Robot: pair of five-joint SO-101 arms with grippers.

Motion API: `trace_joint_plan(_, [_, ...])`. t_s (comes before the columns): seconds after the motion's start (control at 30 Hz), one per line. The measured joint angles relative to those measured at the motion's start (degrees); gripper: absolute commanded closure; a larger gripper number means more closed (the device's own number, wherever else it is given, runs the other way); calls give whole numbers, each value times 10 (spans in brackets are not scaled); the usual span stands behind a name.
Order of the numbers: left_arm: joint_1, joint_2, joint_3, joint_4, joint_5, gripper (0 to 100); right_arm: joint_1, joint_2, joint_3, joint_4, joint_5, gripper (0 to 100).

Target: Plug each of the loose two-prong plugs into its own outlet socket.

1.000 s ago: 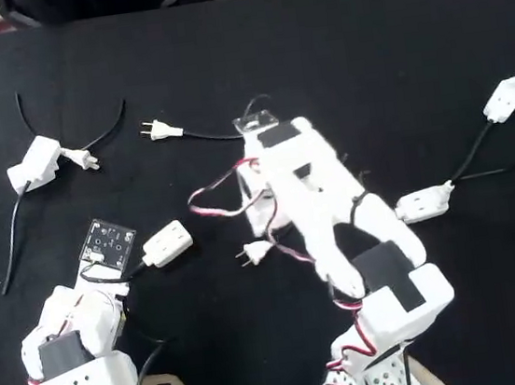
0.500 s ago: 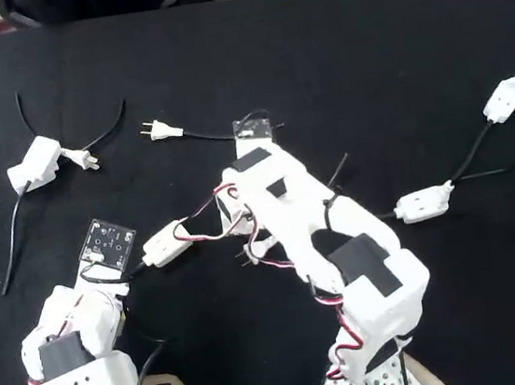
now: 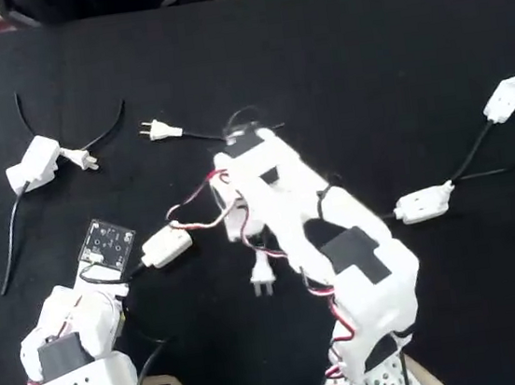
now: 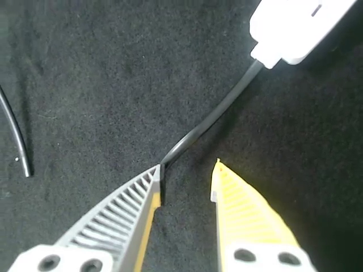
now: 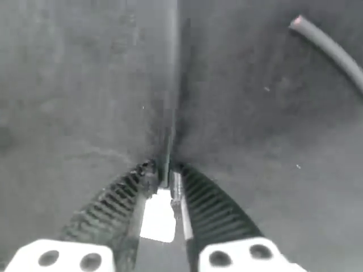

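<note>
My right gripper (image 5: pixel 163 170) is shut on a white two-prong plug (image 5: pixel 158 218), whose thin cord runs away between the fingertips. From above, that plug (image 3: pixel 261 277) shows under the right arm (image 3: pixel 282 199), prongs toward the table's front edge. My left gripper (image 4: pixel 188 169) stands open over the mat, straddling the black cable (image 4: pixel 210 116) of a white outlet socket (image 4: pixel 298 25). In the high view this socket (image 3: pixel 166 247) lies just left of the held plug, beside the left arm (image 3: pixel 73 337). A second loose plug (image 3: pixel 161 129) lies farther back.
At the back left another socket (image 3: pixel 36 163) lies with a plug (image 3: pixel 84 159) beside it. Two more sockets (image 3: pixel 423 202) (image 3: pixel 506 98) on black cables sit at the right. Red-and-white servo wires (image 3: pixel 195 221) loop between the right arm and the near socket.
The right arm swung left and drew back. The plug, which lay on the mat with prongs pointing left, now sits in its gripper with prongs toward the front. The left arm kept still.
</note>
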Motion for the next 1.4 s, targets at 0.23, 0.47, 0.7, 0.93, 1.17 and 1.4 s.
trace_joint_plan(0.23, [0,0,0,0,0,845,12,13,-76,26,154,983])
trace_joint_plan(0.47, [0,0,0,0,0,845,64,84,-93,-43,298,851])
trace_joint_plan(0.7, [0,0,0,0,0,845,74,67,-98,-23,315,713])
trace_joint_plan(0.93, [0,0,0,0,0,845,96,-4,-97,51,315,844])
trace_joint_plan(1.17, [0,0,0,0,0,845,111,-11,-77,104,324,830])
trace_joint_plan(1.4, [0,0,0,0,0,845,61,24,-23,52,309,815])
